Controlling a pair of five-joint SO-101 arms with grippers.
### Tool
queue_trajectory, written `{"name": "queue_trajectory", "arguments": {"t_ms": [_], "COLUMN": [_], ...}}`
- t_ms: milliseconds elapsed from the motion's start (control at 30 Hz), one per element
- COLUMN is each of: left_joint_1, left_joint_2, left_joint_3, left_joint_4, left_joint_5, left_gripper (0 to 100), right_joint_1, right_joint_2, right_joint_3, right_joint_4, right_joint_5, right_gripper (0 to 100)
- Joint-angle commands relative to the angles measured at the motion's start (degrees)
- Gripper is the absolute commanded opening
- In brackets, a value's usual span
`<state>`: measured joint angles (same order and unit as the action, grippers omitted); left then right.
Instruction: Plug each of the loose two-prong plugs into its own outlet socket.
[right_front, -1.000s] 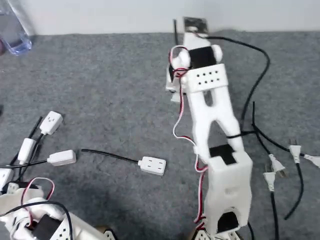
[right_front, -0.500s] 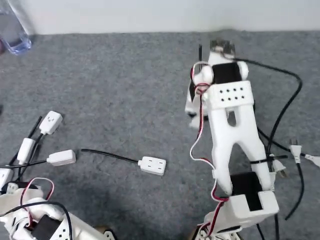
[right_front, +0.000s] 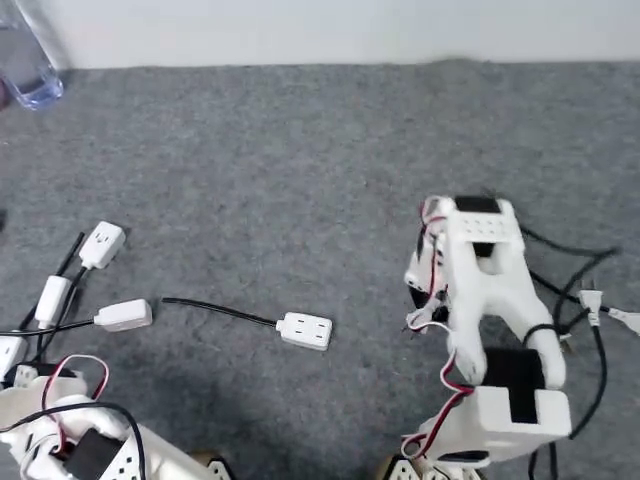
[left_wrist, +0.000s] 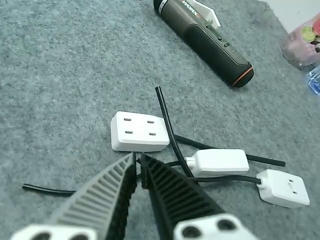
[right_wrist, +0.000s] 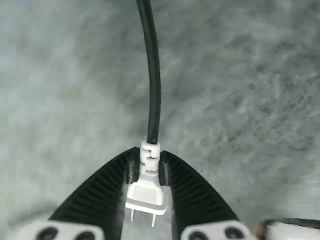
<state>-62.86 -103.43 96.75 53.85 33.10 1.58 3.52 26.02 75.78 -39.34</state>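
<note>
My right gripper (right_wrist: 146, 172) is shut on a white two-prong plug (right_wrist: 146, 192), whose black cord (right_wrist: 151, 75) runs away over the grey carpet. In the high view the right arm (right_front: 490, 300) is folded back at the near right, covering its gripper. Beside it lies a loose plug (right_front: 590, 298) among black cords. A white outlet (right_front: 305, 331) lies mid-table, with more outlets (right_front: 124, 316) (right_front: 103, 244) at the left. My left gripper (left_wrist: 136, 161) is shut just short of one outlet (left_wrist: 139, 131), with two others (left_wrist: 217, 161) (left_wrist: 282, 187) beside it.
A dark cylindrical tool (left_wrist: 205, 30) lies beyond the outlets in the left wrist view. A clear bottle (right_front: 25, 60) stands at the far left corner. Black cords tangle at the right edge (right_front: 560, 260). The far middle of the carpet is open.
The right arm has drawn back from the far side of the table to the near right, dragging its black cord along. The left arm and the outlets have stayed put.
</note>
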Motion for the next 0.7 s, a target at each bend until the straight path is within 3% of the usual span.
{"name": "queue_trajectory", "arguments": {"t_ms": [0, 67, 167, 333, 500, 667], "left_joint_1": [0.4, 0.4, 0.4, 0.4, 0.4, 0.4], "left_joint_2": [-0.8, -0.8, -0.8, -0.8, -0.8, -0.8], "left_joint_3": [-0.3, -0.3, -0.3, -0.3, -0.3, -0.3], "left_joint_4": [0.2, 0.2, 0.2, 0.2, 0.2, 0.2], "left_joint_5": [-0.5, -0.5, -0.5, -0.5, -0.5, -0.5], "left_gripper": [1, 1, 1, 1, 1, 1], "right_joint_1": [2.4, 2.3, 2.6, -0.3, -2.9, -3.2], "right_joint_2": [-2.3, -2.3, -2.9, -3.3, -3.2, -5.1], "right_joint_3": [5.8, 9.5, 10.5, 10.5, 8.2, 6.3], "right_joint_4": [-10.0, -14.9, -17.5, -17.5, -17.1, -14.2], "right_joint_5": [-12.1, -15.9, -15.8, -10.0, 0.6, 1.2], "right_gripper": [0.8, 0.8, 0.8, 0.9, 0.9, 0.9]}}
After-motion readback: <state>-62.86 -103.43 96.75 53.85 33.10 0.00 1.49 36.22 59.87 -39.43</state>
